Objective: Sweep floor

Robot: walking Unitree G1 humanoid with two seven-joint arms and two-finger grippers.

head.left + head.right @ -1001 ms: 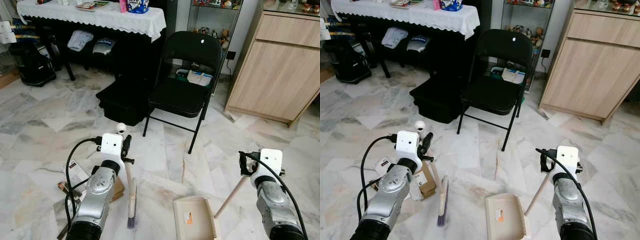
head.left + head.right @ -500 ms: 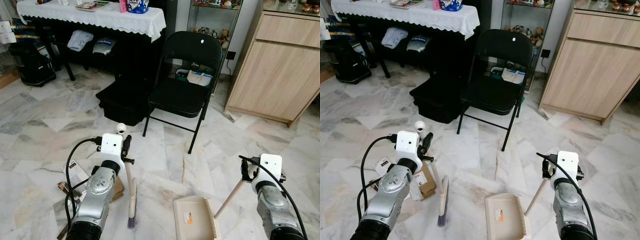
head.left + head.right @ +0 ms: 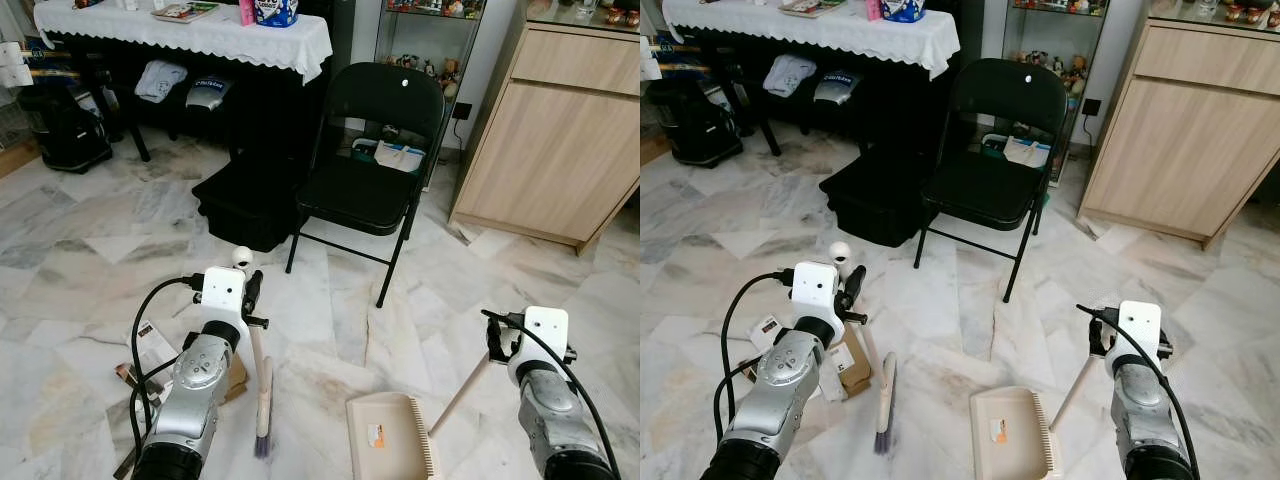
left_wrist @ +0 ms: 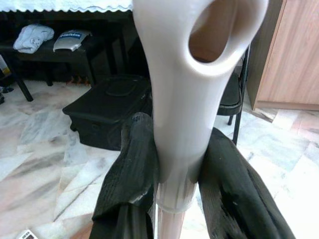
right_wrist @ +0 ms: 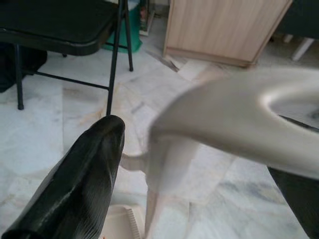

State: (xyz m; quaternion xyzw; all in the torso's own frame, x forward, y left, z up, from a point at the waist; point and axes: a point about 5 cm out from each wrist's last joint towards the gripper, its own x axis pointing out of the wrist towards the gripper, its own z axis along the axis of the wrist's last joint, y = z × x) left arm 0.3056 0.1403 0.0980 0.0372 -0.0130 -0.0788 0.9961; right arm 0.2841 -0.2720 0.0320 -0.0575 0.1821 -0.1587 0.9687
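Gripping: left gripper [image 4: 174, 164] clamped on the cream handle of the brush [image 3: 262, 400], both black fingers [image 4: 134, 159] pressed against the shaft just below the hanging loop
Brush head: dark bristles down on the marble floor [image 3: 90, 250], handle leaning up to the gripper
Right gripper [image 5: 164, 164]: around the top of the dustpan handle [image 3: 462, 392], visible finger [image 5: 84, 174] standing a little off the handle, so can't tell if actually clamped
Dustpan [image 3: 390, 438]: beige, flat on the floor between the two arms, comb teeth along its right edge
Litter: bits of cardboard and paper [image 3: 150, 350] on the floor beside the left arm
Middle: black folding chair [image 3: 370, 170], black case [image 3: 245, 200] to its left
Right side: wooden cabinet [image 3: 560, 140]
Far back: dark table with a white lace cloth [image 3: 200, 30], glass shelf unit [image 3: 420, 40] behind the chair
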